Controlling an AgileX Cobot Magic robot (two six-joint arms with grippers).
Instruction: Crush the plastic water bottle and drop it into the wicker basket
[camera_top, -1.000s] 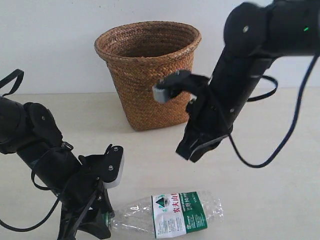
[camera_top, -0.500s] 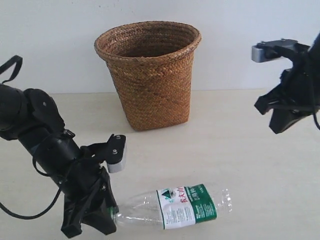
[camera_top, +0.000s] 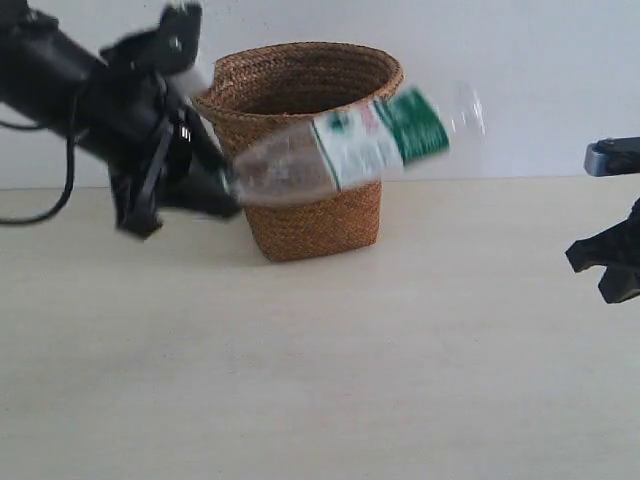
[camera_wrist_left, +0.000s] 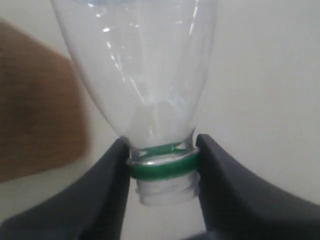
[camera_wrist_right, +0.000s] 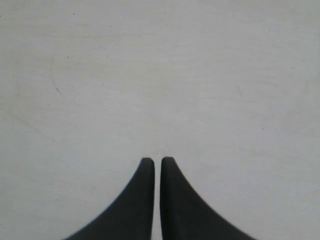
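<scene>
The plastic water bottle hangs in the air in front of the wicker basket, roughly level with its rim, base pointing right and slightly up. My left gripper is shut on the bottle's neck at the green ring; no cap shows on the white thread. The clear body takes up the upper middle of the left wrist view. At the far right edge my right gripper sits low, shut and empty, well away from bottle and basket.
The pale tabletop stretches in front of the basket, with a white wall behind. The left arm's black cable loops down at the far left. The right wrist view holds only bare table surface.
The left gripper has lifted the bottle from the table's front up to the basket's rim height. The right arm has swung away to the far right and dropped lower.
</scene>
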